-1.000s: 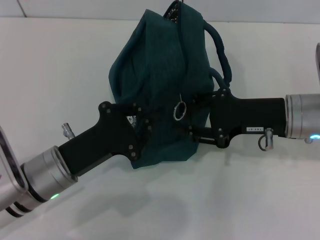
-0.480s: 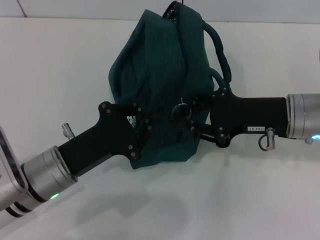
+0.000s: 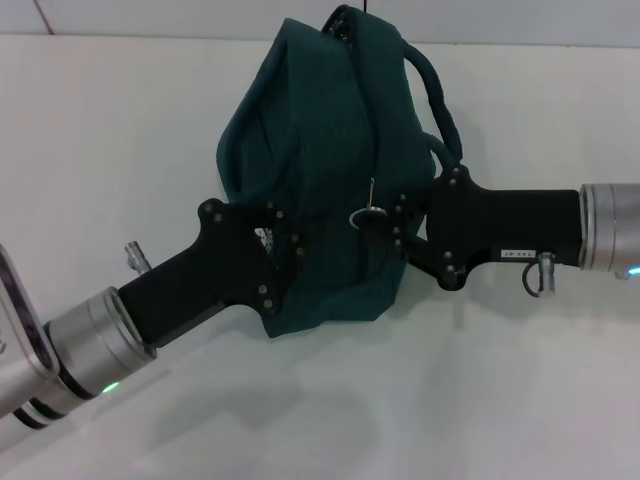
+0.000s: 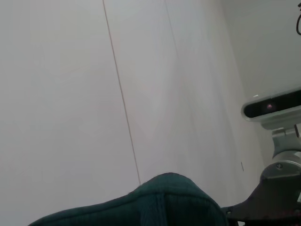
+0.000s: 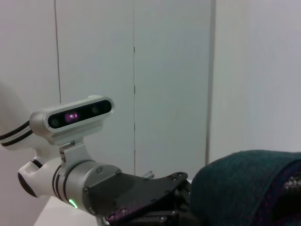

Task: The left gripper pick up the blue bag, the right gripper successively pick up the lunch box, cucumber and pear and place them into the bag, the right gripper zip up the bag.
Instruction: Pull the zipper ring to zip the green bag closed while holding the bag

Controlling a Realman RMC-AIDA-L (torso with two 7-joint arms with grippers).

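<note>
Teal bag [image 3: 320, 170] clamped by left gripper [image 3: 285, 262], right gripper [image 3: 385, 222] alongside

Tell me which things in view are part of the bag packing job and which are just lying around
Part of the job:
- blue bag, held up off the table
- zipper pull ring, right at the right gripper's tips
- left gripper, against the bag's lower left side
- right gripper, at the bag's right side

Just there:
- white table; no lunch box, cucumber or pear is visible
</note>
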